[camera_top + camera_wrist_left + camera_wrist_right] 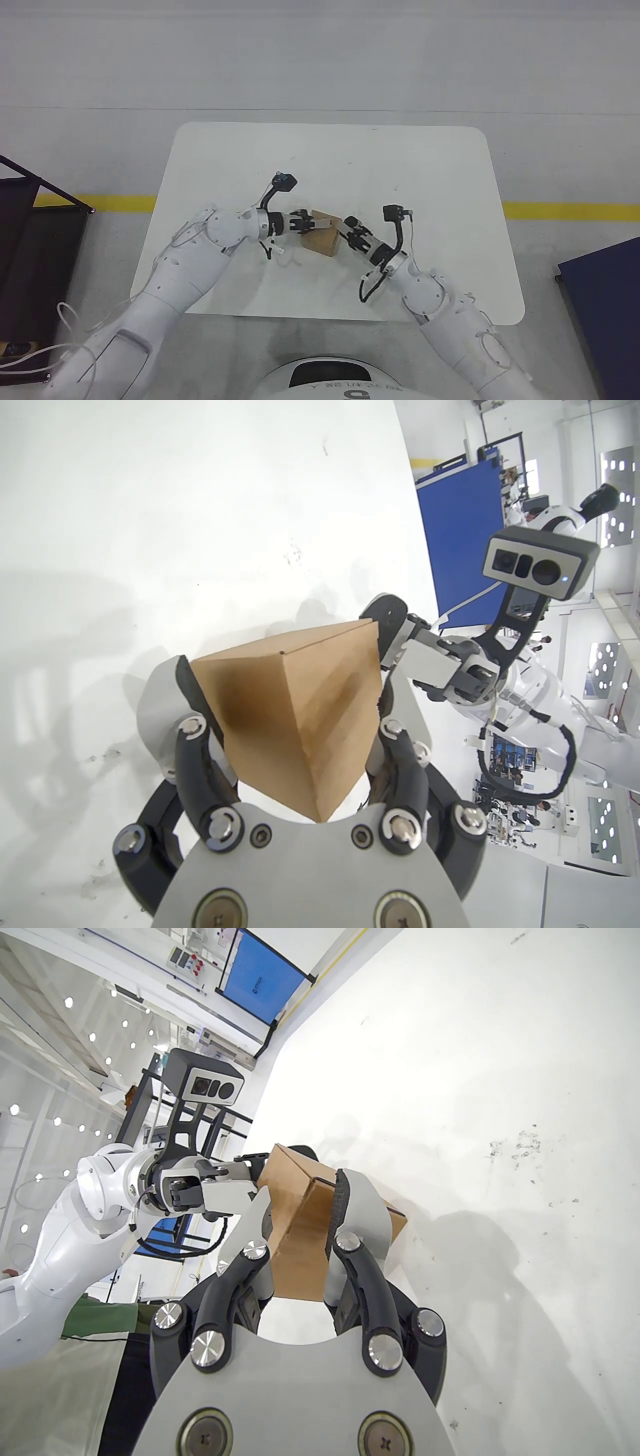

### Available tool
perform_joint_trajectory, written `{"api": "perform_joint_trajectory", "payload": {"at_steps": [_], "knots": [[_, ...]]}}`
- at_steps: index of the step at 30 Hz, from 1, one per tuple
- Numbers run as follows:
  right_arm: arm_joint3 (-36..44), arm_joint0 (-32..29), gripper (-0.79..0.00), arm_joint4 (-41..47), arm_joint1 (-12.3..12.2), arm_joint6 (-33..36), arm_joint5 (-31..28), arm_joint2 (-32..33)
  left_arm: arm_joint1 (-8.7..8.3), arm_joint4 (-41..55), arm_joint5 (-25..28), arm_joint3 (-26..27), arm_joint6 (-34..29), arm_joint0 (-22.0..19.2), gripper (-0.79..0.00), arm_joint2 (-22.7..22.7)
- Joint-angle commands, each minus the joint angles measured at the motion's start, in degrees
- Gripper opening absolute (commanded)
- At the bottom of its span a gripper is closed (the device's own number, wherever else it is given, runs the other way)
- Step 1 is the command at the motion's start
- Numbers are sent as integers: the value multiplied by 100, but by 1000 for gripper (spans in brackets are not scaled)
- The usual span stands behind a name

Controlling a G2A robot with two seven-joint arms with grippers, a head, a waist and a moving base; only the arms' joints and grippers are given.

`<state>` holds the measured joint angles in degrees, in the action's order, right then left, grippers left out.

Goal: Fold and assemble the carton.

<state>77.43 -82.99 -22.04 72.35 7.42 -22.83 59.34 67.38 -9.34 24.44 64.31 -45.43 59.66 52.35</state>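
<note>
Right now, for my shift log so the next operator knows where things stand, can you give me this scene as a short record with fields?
Object: carton, brown cardboard, partly formed
Location: near the middle of the white table
Left gripper: shut on one end of the carton
Right gripper: shut on the opposite end
Contact with table: cannot tell
Task state: an open edge shows in the right wrist view; assembly looks unfinished

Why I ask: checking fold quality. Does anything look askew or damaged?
Nothing looks damaged. The carton is held askew between the left hand and right hand, a corner pointing into the left hand; the table has dark scuff marks.
</note>
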Motion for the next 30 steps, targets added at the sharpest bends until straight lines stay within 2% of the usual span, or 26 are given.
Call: {"api": "perform_joint_trajectory", "payload": {"at_steps": [1, 3, 6, 10, 15, 19, 21, 30], "knots": [[112, -40, -499, -34, -17, -12, -5, 71, -39, 118, 157, 58, -13, 56, 0, 132], [241, -84, -545, -91, -38, -21, -1, 154, -88, 230, 297, 139, -76, 132, 0, 278], [487, -143, -785, -293, -73, -64, 7, 282, -186, 232, 360, 337, -11, 294, 0, 575], [841, -169, -785, -950, -103, 37, -14, 222, -380, 26, 301, 691, 311, 706, 0, 1228], [815, 87, -785, -1384, -38, 235, 130, -155, -691, -241, 77, 1536, 580, 1815, 0, 2409], [594, 307, -785, -1520, 16, 238, 219, -328, -815, -218, 1, 2059, 630, 2503, 0, 3008], [501, 389, -785, -1581, 38, 231, 271, -393, -847, -193, 6, 2196, 616, 2717, 0, 3165], [292, 559, -785, -1811, 89, 539, 563, -588, -847, -193, 6, 2196, 616, 2717, 0, 3165]]}}
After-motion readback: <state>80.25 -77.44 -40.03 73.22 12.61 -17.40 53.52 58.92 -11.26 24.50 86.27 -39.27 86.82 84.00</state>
